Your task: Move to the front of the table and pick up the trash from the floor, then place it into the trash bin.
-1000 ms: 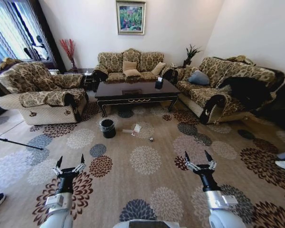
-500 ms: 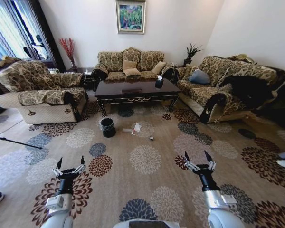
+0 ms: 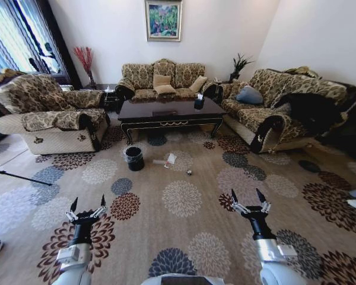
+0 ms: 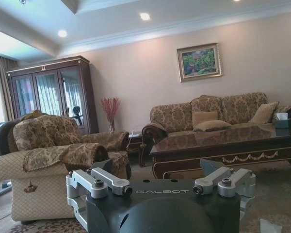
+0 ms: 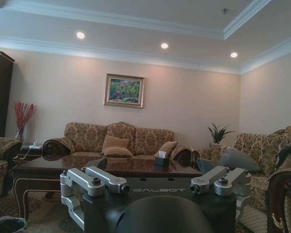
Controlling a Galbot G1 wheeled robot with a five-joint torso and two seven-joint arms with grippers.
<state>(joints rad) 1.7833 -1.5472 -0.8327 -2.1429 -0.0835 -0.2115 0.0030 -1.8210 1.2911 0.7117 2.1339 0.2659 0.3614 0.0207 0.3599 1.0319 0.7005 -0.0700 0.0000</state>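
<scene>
Well short of the desk (image 3: 166,113) w/ both tools, left (image 3: 87,205) and right (image 3: 248,199), spread wide and empty at frame bottom, prob bc trash (image 3: 169,160) and trash bin (image 3: 134,158) sit mid-frame on the floor (image 3: 184,225).

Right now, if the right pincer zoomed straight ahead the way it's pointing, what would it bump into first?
Probably nothing soon: the open right pincer points forward over bare carpet. Farther along that line stands the right end of the coffee table, though depth is hard to judge.
</scene>
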